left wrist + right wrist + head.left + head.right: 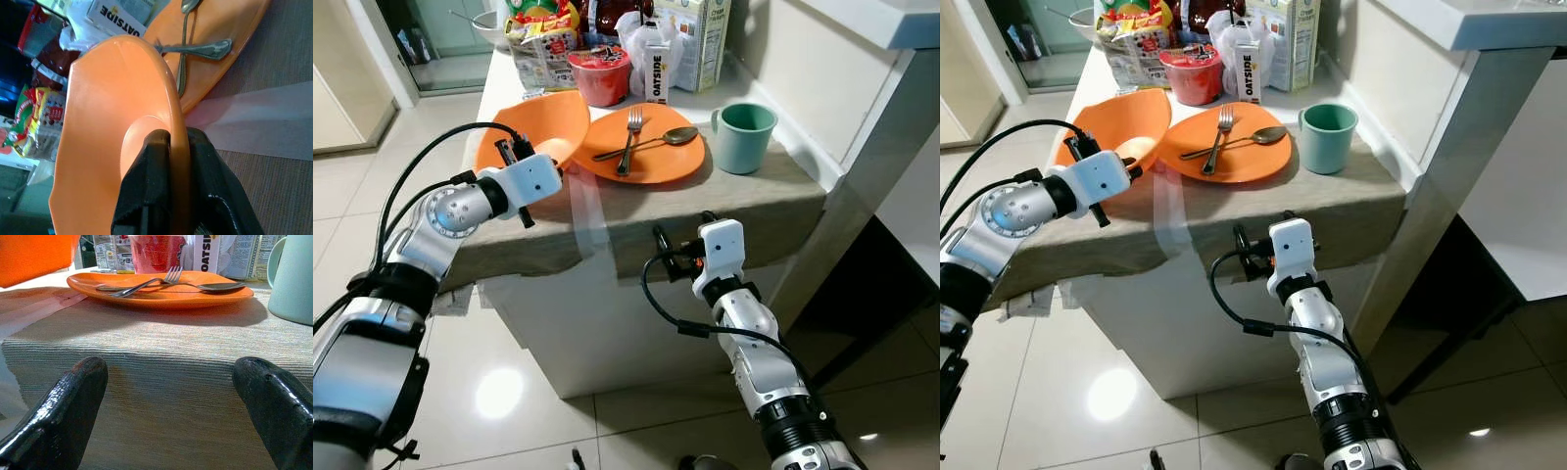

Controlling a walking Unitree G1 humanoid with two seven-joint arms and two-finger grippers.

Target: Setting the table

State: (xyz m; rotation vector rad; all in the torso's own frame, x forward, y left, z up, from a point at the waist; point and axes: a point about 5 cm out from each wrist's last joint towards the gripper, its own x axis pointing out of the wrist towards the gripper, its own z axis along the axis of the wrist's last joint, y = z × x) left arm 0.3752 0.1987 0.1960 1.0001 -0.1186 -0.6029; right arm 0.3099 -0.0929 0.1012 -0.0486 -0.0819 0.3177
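On the tabletop (773,191): a woven cloth covers it, with a clear tape strip running to the near edge; cartons and snack bags crowd the far end
Bowl (533,132): orange, at the left, tilted up off the cloth with its near rim pinched; it touches or overlaps the plate's left edge
Plate (641,157): orange, flat at the middle, carrying a fork (628,142) and a spoon (651,142) crossed over each other
Cup (744,137): pale green, standing upright just right of the plate
Left hand (524,157): closed on the bowl's rim, one finger inside and one outside
Right hand (166,406): fingers spread wide and empty, below the tabletop's near edge, facing the hanging cloth
Handling: the bowl looks like light, stiff plastic, smooth and likely slippery; a rim pinch lets it swing, so a deep bite on the rim seems best
Left wrist view: shows the rim seated between the fingers (146,196), which the head views cannot confirm
Head views: show the whole layout and both arms
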